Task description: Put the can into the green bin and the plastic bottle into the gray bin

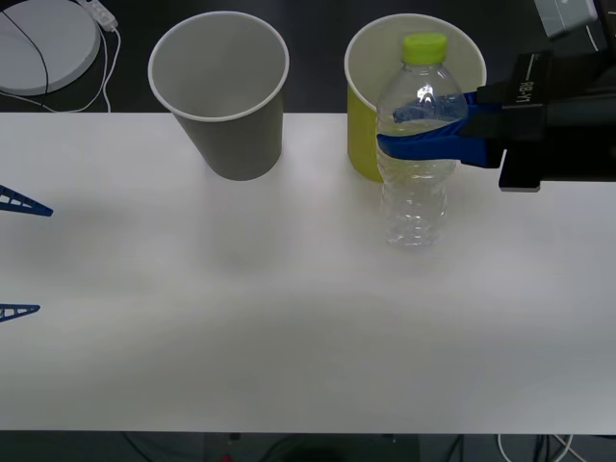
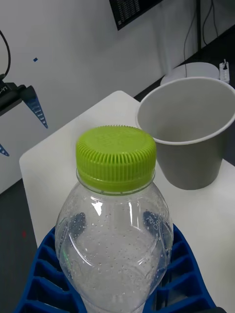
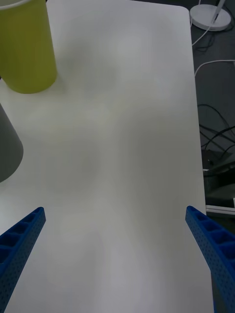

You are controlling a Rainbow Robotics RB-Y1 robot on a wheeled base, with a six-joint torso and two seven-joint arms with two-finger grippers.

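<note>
the right pincer (image 1: 423,130) reaches in from the right side of the bench (image 1: 289,318) and is closed around the bottle (image 1: 417,164), its blue ribbed fingers (image 1: 423,144) wrapped about the upper body just under the shoulder. in the right wrist view the same fingers (image 2: 181,274) cup the bottle (image 2: 115,244) from both sides.

the bottle is clear, colourless plastic with ribs, no label, and small droplets on the inside of its wall. a lime-green ridged screw cap (image 2: 116,154) closes the neck. it is held upright, long axis vertical, cap up. its base hangs well above the bench.

from the front view the bottle is directly in front of the green bin (image 1: 364,135), overlapping it, with the cap (image 1: 424,45) showing against the bin's white inside. the green bin stands upright at the back of the bench, right of centre. the gray bin (image 1: 231,125) stands upright to its left, apart from it, mouth open and white inside; the right wrist view shows it (image 2: 191,142) beyond the bottle.

the left pincer (image 1: 17,255) hovers at the left edge of the bench, spread wide, well apart from both bins. in the left wrist view its two blue fingers (image 3: 19,244) sit at the corners over bare bench (image 3: 122,146), with the green bin (image 3: 27,49) farther off.
</note>
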